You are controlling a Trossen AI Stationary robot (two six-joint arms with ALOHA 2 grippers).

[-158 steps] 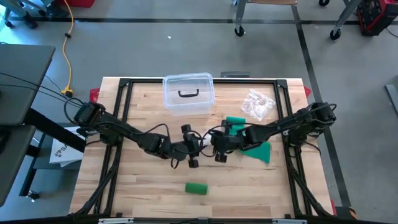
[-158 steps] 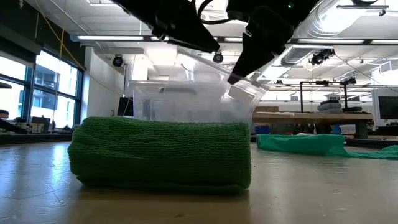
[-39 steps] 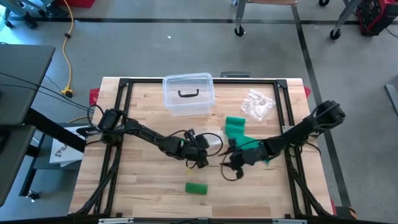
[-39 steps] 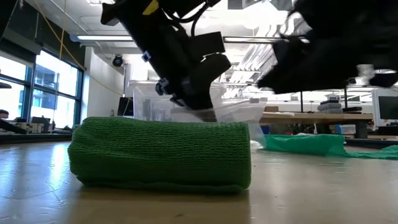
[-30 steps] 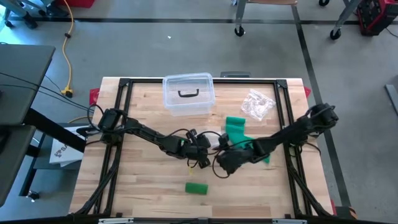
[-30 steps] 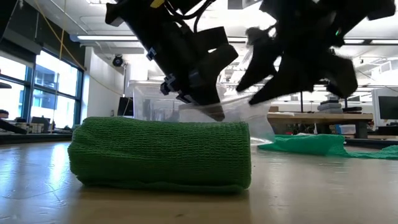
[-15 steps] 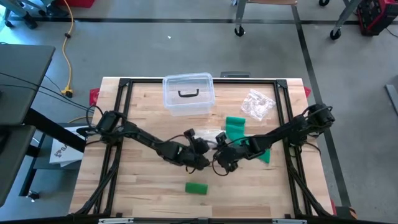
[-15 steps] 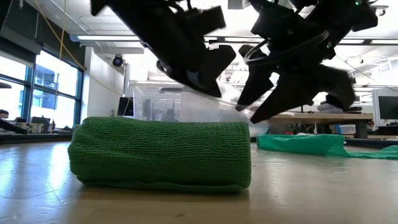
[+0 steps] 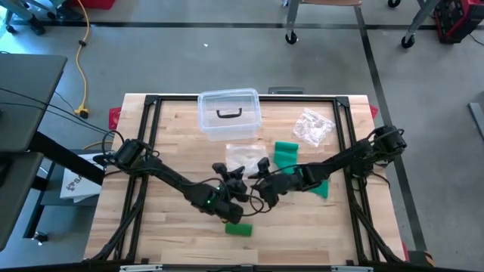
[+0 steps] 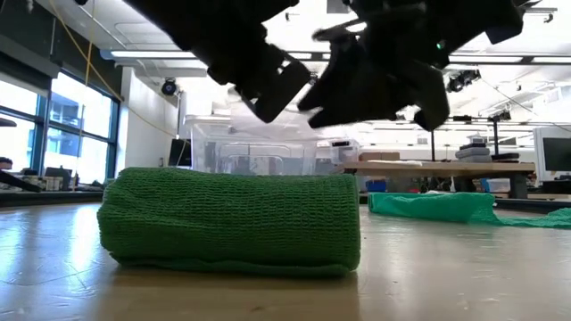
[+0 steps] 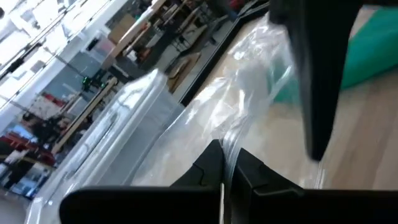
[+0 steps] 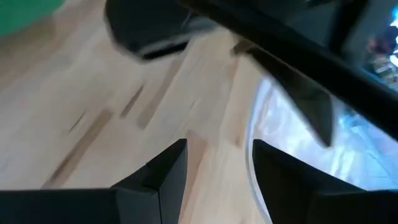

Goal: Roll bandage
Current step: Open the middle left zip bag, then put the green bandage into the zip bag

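A rolled green bandage (image 9: 239, 228) lies on its side near the table's front edge, large in the low view (image 10: 232, 218). A loose green bandage (image 9: 287, 156) lies flat at centre right. Mid-table, my left gripper (image 11: 222, 167) is shut on a clear plastic bag (image 9: 242, 154). My right gripper (image 12: 217, 165) stands open just to the right of it, with the bag's edge (image 12: 292, 124) beside its fingers. I cannot tell whether it touches the bag. My left gripper pinches an edge of the clear bag (image 11: 231, 142) between its two shut fingertips. The fingers come nearly level from the table's near side and point toward the far edge. The bag runs away from them toward the clear box, crinkled and slack. I cannot tell whether its far end rests on the wood.
A clear lidded box (image 9: 229, 113) stands at the far centre. A crumpled clear wrapper (image 9: 314, 127) lies at the far right. A black frame (image 9: 151, 102) borders the wooden table. There is bare wood at the near left and near right.
My left gripper has swung toward the table's near edge and rolled its wrist, closing on the bag. It now points toward the far edge, and the bag has come round to spread toward the box. My right gripper has shifted slightly left, and opened.
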